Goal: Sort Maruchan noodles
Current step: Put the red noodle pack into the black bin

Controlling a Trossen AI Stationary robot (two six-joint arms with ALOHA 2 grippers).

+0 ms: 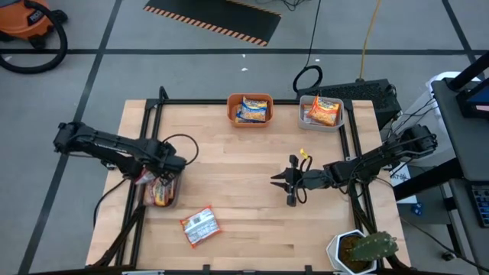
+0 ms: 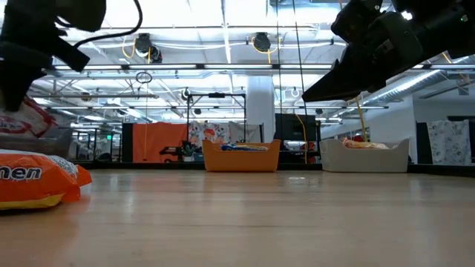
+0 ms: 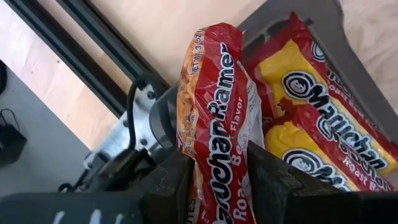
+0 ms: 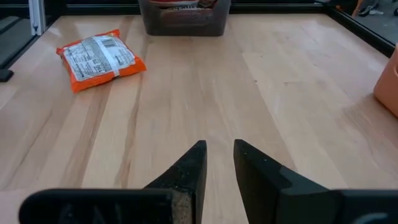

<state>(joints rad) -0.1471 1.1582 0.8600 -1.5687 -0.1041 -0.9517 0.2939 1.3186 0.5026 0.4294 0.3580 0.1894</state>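
My left gripper (image 3: pixel 217 171) is near the table's left edge, shut on a red and silver Maruchan packet (image 3: pixel 214 93). It holds the packet over a dark grey bin (image 3: pixel 339 43) where red and yellow packets (image 3: pixel 311 106) lie. An orange packet (image 1: pixel 199 226) lies flat on the table near the near edge, also visible in the right wrist view (image 4: pixel 99 57). My right gripper (image 4: pixel 219 146) hovers over the table's middle right (image 1: pixel 278 183), pointing toward the left edge. Its fingers are open by a narrow gap and hold nothing. My left gripper pinches the red and silver packet between its two fingers (image 3: pixel 177 180), which lie across the packet's flat faces (image 3: pixel 217 146). The packet stands on edge, reaching out past the fingertips, above the bin. The gripper hides how far back the packet reaches.
An orange bin (image 1: pixel 250 109) with yellow-blue packets and a light grey bin (image 1: pixel 322 113) with orange packets stand at the far edge. A potted cactus (image 1: pixel 365 249) sits at the near right corner. Black frame rails (image 1: pixel 150 137) run along both sides. Bare wood lies between the arms.
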